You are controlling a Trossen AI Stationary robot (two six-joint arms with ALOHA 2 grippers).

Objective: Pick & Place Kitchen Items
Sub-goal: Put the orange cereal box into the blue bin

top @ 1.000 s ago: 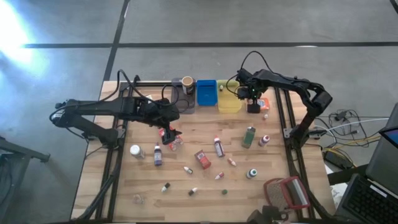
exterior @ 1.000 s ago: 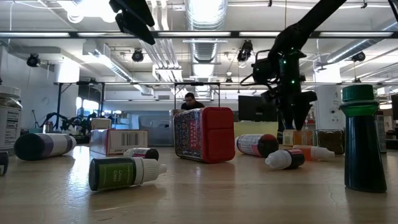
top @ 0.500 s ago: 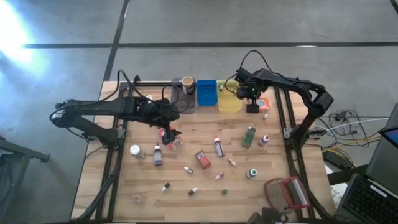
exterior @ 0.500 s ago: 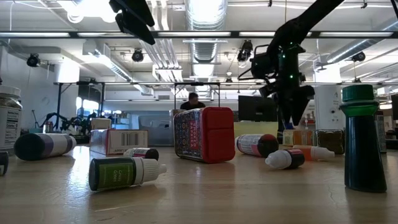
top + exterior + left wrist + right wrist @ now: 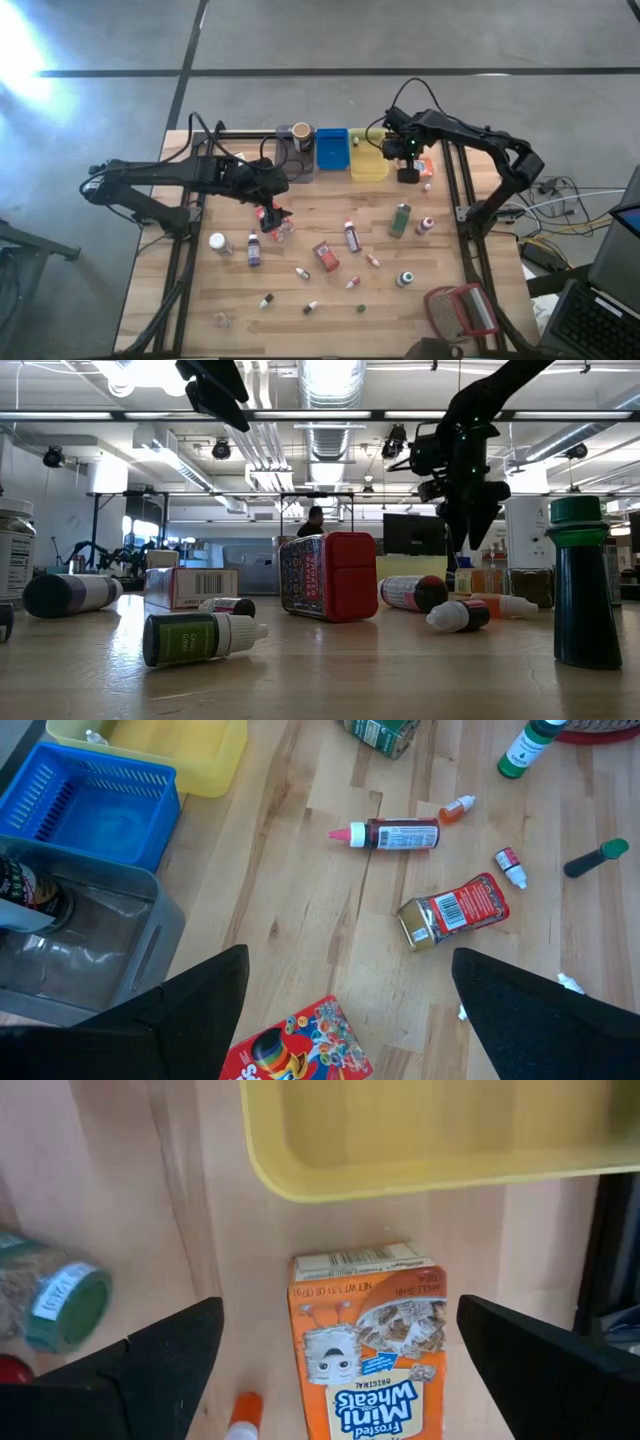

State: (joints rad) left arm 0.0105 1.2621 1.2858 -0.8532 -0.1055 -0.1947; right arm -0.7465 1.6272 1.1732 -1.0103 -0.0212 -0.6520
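Observation:
My left gripper (image 5: 271, 213) hangs open over the red, colourfully printed packet (image 5: 300, 1050), which lies flat on the wood between its wide-spread fingers. My right gripper (image 5: 407, 168) is open above the orange cereal box (image 5: 366, 1342), its fingers standing apart on either side of the box without touching it. The box lies flat beside the yellow bin (image 5: 420, 1140). Small bottles, a red tin (image 5: 450, 910) and a green bottle (image 5: 401, 218) lie scattered across the table's middle.
Grey (image 5: 297, 160), blue (image 5: 331, 148) and yellow (image 5: 367, 160) bins line the far edge; a jar (image 5: 301, 132) stands in the grey one. A green-lidded jar (image 5: 55, 1295) lies near the cereal box. A red-framed mesh object (image 5: 463, 308) sits at the near right corner.
My right gripper has risen above the cereal box, staying over the same spot with its fingers still apart. The left arm and the groceries have kept still.

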